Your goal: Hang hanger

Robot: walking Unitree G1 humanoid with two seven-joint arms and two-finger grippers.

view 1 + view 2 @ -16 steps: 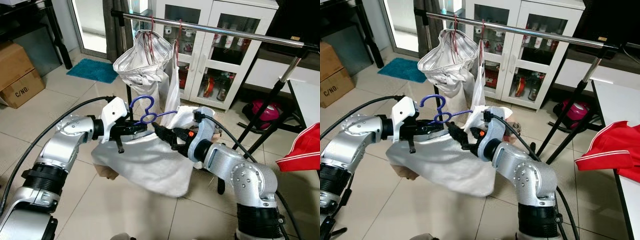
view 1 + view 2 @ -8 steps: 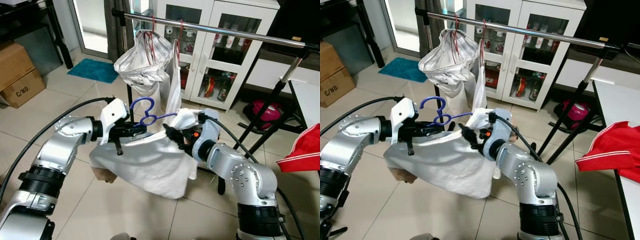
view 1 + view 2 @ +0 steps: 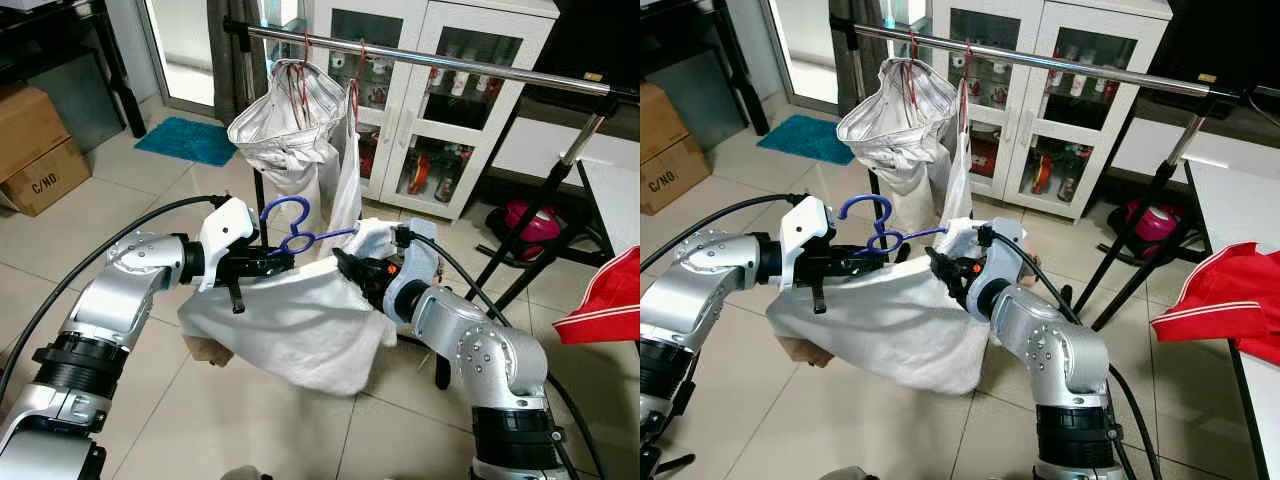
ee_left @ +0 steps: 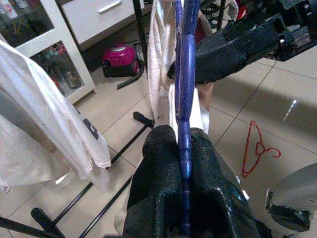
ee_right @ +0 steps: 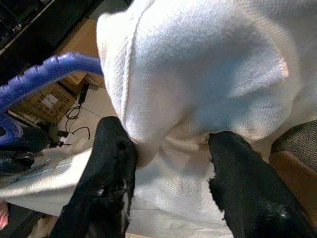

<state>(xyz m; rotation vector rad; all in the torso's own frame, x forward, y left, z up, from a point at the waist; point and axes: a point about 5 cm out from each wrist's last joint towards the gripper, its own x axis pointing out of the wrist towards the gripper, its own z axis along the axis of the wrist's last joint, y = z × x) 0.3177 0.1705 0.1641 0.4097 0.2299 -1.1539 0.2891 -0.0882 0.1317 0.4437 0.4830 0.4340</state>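
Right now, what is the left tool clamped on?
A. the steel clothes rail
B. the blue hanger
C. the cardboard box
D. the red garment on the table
B: in the left wrist view the left tool has both fingers pressed on the blue hanger, which carries the white garment in front of the robot.

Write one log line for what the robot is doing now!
left gripper: shut on hanger | right gripper: open around shirt | rail: two garments hung
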